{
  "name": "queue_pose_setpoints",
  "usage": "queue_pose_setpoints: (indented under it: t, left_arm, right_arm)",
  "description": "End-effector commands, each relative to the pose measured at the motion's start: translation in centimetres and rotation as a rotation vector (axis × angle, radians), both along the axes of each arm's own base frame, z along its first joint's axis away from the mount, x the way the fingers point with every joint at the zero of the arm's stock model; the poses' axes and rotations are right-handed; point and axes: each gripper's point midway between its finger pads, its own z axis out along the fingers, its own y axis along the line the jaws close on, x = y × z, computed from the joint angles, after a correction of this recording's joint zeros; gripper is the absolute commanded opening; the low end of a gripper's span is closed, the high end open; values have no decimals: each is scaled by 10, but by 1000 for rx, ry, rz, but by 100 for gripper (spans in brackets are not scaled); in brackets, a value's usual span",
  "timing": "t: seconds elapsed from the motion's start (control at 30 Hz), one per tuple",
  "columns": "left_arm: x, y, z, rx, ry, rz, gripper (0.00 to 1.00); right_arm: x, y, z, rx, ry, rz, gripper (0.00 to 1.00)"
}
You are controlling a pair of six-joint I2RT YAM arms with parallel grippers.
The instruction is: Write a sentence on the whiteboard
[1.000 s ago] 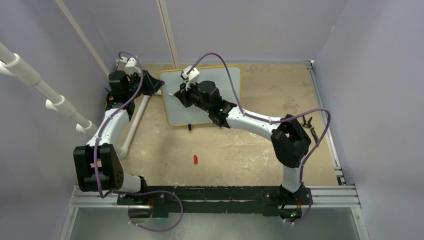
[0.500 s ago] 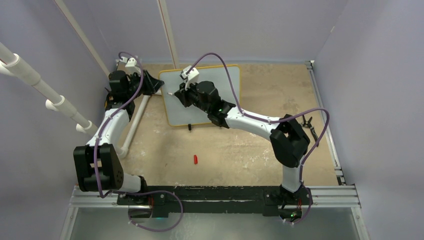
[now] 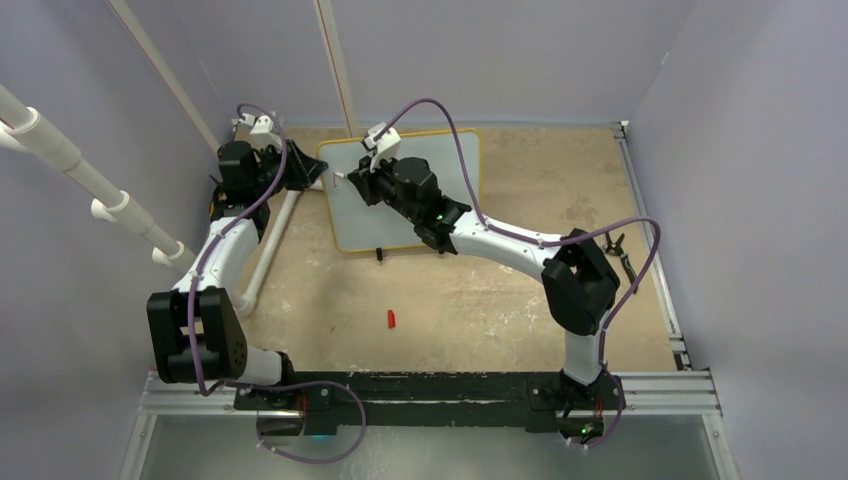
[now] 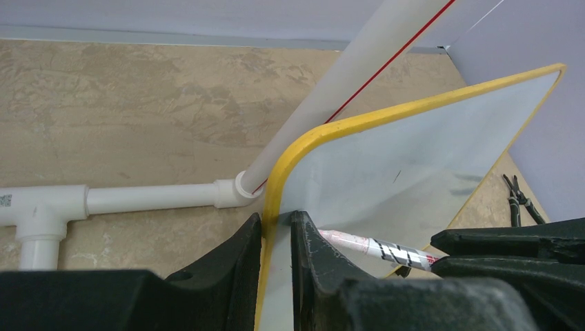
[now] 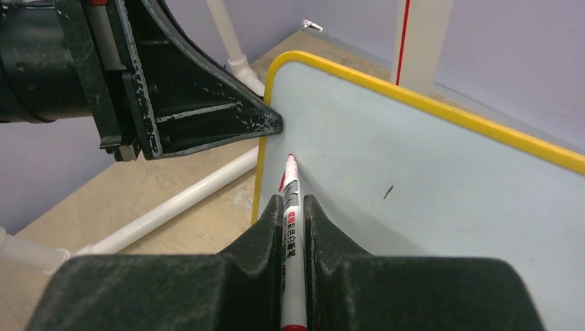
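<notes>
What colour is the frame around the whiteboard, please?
Yellow. The whiteboard frame shows best in the right wrist view.

Whiteboard (image 3: 352, 222), white w/ yellow frame, rounded corners, standing tilted, tiny dark mark (image 5: 388, 192).

A small red cap (image 3: 391, 319) lies alone on the tan table (image 3: 500, 310). White plastic pipes (image 4: 159, 198) lie at its left side, and black pliers (image 4: 519, 198) near its right edge.

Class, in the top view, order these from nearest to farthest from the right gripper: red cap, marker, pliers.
1. Marker: in the right gripper's jaws, at the whiteboard.
2. Red cap: centre, near side.
3. Pliers: far right.
</notes>
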Motion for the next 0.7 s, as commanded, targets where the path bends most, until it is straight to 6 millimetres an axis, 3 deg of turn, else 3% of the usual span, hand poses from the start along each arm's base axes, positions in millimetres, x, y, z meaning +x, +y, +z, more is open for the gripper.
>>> queue_pose_setpoints:
  t: [0.0, 0.17, 0.67]
  left_arm:
    - [-3, -1, -1, 6, -2, -14, 0]
    - [-3, -1, 0, 5, -4, -13, 0]
    - [-4, -2, 3, 4, -8, -15, 0]
  right_arm:
    - [15, -14, 47, 66, -94, -83, 0]
    - [13, -16, 46, 68, -93, -80, 0]
    - [6, -29, 13, 34, -40, -104, 0]
